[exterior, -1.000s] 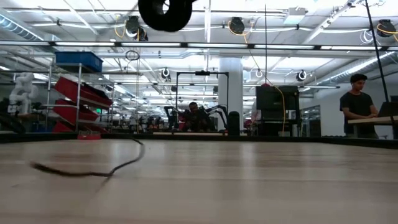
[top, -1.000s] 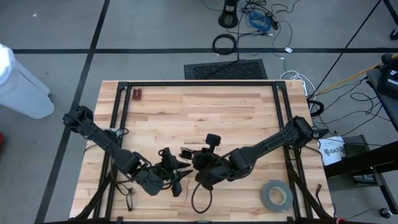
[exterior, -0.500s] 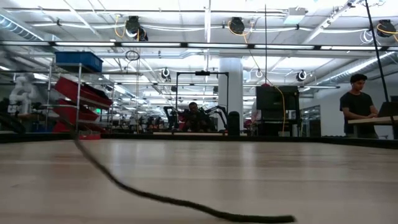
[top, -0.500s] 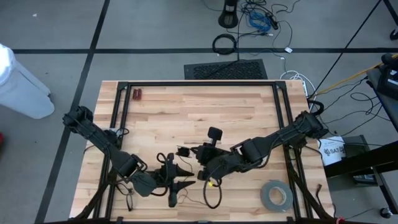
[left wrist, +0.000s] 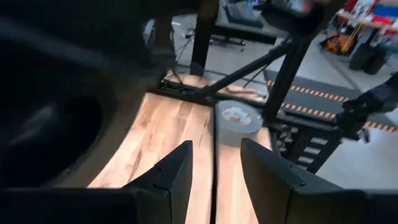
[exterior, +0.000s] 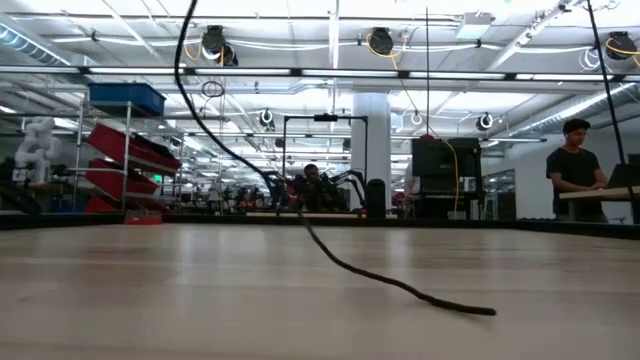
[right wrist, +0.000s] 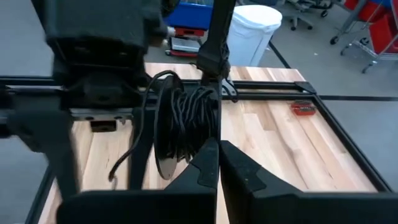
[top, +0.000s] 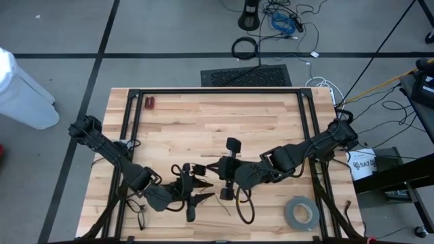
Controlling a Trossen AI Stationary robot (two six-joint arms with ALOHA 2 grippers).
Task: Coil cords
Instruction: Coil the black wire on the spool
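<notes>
The cord (top: 239, 203) is held well above the table, partly wound on a spool and partly trailing loose. In the right wrist view the spool stands just ahead of the right gripper (right wrist: 217, 163), whose fingers are pressed together with the spool's rim pinched at their tips. In the high view the cord's thin loose end shows between and below the grippers, and the low view shows a strand dropping from above onto the wood.

The left gripper (top: 193, 196) sits at about nine o'clock from the right gripper, close by, fingers parted; in the left wrist view the cord runs down between its fingers (left wrist: 177, 171). The right arm is judged nearer to the cord, so the next winding turn depends on the left guiding the strand that hangs from the spool.

Count: one cord, one tape roll (top: 302, 213) at four o'clock of the right gripper, two grippers, one table (top: 224, 115).
</notes>
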